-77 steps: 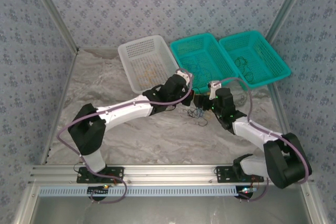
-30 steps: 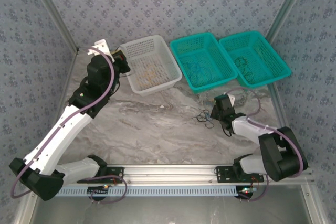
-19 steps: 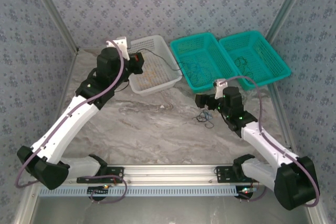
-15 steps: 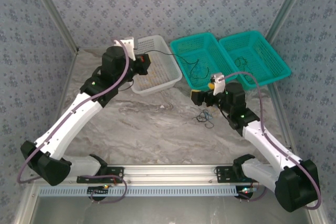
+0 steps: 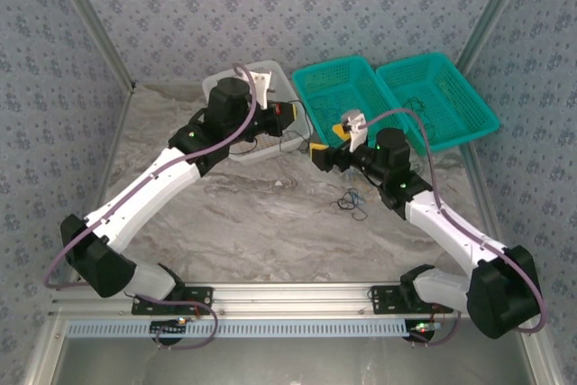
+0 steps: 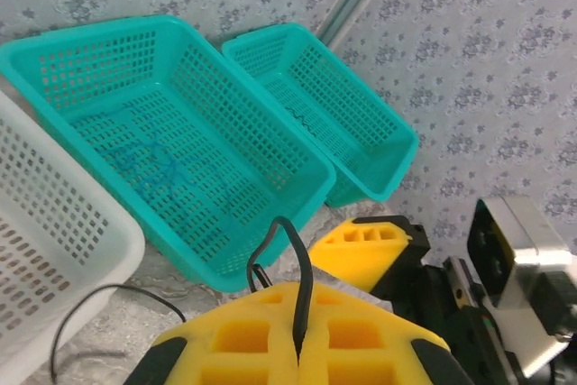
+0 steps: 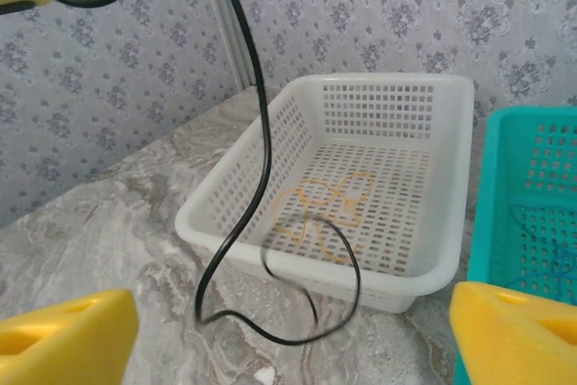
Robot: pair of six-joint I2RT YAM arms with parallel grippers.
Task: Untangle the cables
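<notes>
Left fingers (image 6: 243,340) are pressed together on a thin black cable (image 7: 261,132), which leaves their seam and droops below them in a slack loop in the air. Right fingers (image 7: 63,340) are spread wide, facing the left pair from nearby, with nothing between them. The other cables (image 5: 350,200), a small knotted clump, lie on the table below and behind the right fingers. The wire looks light, limp and apt to slip, so a hold near a free end, clear of knots, seems best. Both arms reach forward and inward, their fingers pointing at one another.
</notes>
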